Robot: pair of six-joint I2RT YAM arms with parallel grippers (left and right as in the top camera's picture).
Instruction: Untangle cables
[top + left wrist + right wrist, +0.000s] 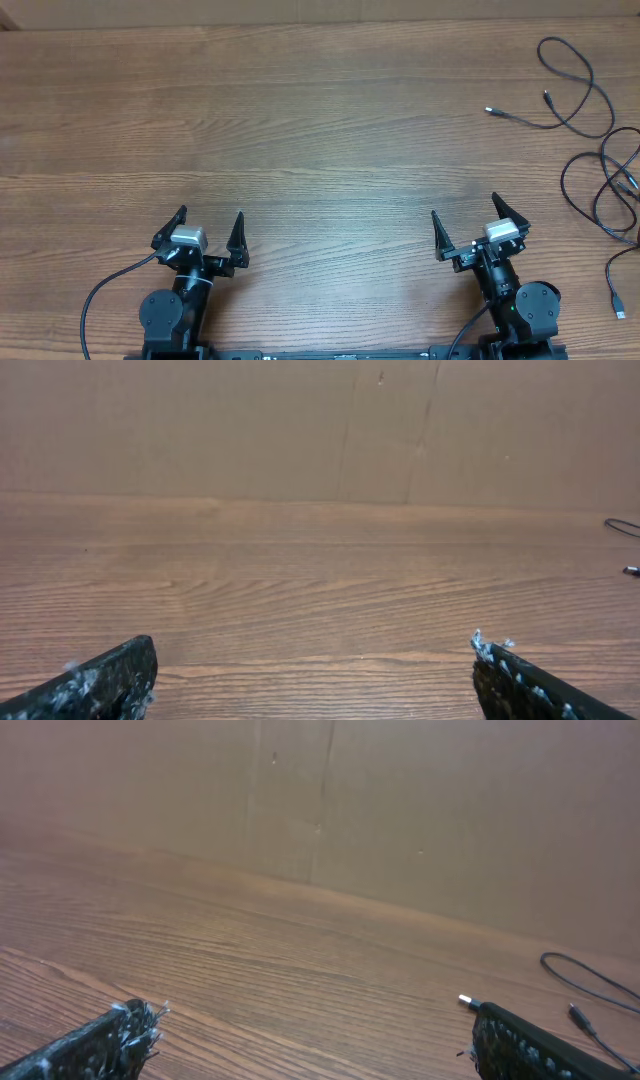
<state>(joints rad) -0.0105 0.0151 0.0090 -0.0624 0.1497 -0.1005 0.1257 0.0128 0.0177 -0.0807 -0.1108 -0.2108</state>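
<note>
Thin black cables (590, 110) lie at the table's far right, in loose loops. One loop at the top right ends in silver-tipped plugs (490, 110). A second tangle (610, 195) sits lower at the right edge, with a plug end (618, 305) near the front. In the right wrist view a cable (590, 982) and a silver plug tip (464, 1002) show at the right. In the left wrist view a cable end (625, 528) shows at the far right edge. My left gripper (210, 232) and right gripper (468, 228) are both open and empty near the front edge, the right one just left of the cables.
The wooden table (300, 130) spreads ahead of both grippers. A brown cardboard wall (320, 420) stands along its far edge. Thicker black arm wires (100, 290) loop by the left base.
</note>
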